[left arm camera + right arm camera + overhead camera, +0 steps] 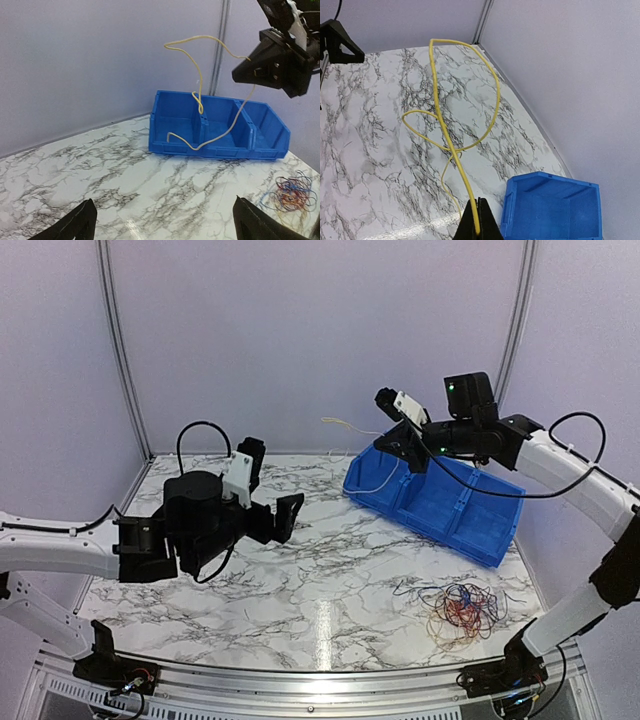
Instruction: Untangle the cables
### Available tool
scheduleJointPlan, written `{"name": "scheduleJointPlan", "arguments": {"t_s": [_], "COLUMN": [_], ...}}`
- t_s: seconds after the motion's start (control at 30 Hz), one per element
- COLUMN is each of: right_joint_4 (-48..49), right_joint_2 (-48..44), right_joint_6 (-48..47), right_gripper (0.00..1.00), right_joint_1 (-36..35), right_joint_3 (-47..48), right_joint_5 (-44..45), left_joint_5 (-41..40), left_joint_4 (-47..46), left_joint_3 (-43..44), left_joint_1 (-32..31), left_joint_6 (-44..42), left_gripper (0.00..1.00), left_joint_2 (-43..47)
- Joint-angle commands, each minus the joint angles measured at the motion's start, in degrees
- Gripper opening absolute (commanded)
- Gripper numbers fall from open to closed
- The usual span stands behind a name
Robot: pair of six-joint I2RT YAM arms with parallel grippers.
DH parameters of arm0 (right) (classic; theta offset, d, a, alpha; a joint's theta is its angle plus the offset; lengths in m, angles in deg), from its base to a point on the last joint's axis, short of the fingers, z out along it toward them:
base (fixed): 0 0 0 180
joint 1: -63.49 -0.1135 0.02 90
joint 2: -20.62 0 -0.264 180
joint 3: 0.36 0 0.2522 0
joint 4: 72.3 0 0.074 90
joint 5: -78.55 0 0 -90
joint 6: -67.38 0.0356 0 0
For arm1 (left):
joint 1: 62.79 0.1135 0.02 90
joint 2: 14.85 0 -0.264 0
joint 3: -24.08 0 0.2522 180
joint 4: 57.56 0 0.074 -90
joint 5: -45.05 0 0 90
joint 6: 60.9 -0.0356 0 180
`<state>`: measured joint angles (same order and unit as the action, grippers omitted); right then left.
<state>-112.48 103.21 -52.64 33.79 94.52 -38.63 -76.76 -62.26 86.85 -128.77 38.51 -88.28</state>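
Observation:
A bunch of thin red, dark blue and tan cables (462, 605) lies tangled on the marble table at the front right; it also shows in the left wrist view (291, 192). My right gripper (398, 445) hangs above the left end of the blue bin and is shut on one pale yellow cable (440, 100). This cable loops up in the air (200, 95) and trails down over the bin's front wall. In the right wrist view the gripper (479, 227) pinches the cable at its tips. My left gripper (272, 485) is open and empty over the table's left middle (165, 225).
A blue three-compartment bin (480, 545) stands at the back right, tilted toward the corner; it shows in the left wrist view (170, 145) and the right wrist view (550, 210). Grey walls and metal posts close the back and sides.

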Motion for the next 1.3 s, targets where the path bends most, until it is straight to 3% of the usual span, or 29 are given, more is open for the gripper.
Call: {"name": "scheduleJointPlan", "arguments": {"t_s": [0.0,0.1,0.27,0.57,0.73,1.07,1.27], "right_joint_4": [2.2,3.2,4.1,3.7,2.8,1.3,0.8], "right_joint_2": [2.7,5.6,10.3,20.5,27.6,37.5,37.7], "right_joint_6": [0.0,0.5,1.2,4.0,7.0,9.5,10.0], "right_gripper": [0.00,0.00,0.00,0.00,0.00,0.00,0.00], "right_joint_1": [1.0,2.0,5.1,12.5,14.7,15.9,15.9], "right_joint_3": [3.5,4.7,7.0,14.5,20.1,26.1,25.4], "right_joint_5": [8.8,12.3,14.9,16.3,15.0,16.9,17.4], "left_joint_5": [-7.1,-0.4,16.9,27.5,26.5,25.5,14.9], "left_joint_4": [4.8,9.4,0.8,-5.7,-5.8,-5.6,-6.0], "left_joint_3": [7.2,13.0,9.6,2.3,1.4,2.0,0.3], "left_joint_1": [4.4,10.3,19.9,24.7,26.3,26.5,26.9], "left_joint_6": [-1.5,1.5,6.9,10.1,12.2,4.7,6.1], "left_gripper": [0.99,0.99,0.99,0.99,0.99,0.99,0.99], "left_joint_2": [-6.1,-9.1,-8.1,-1.9,0.4,3.8,3.9]}}
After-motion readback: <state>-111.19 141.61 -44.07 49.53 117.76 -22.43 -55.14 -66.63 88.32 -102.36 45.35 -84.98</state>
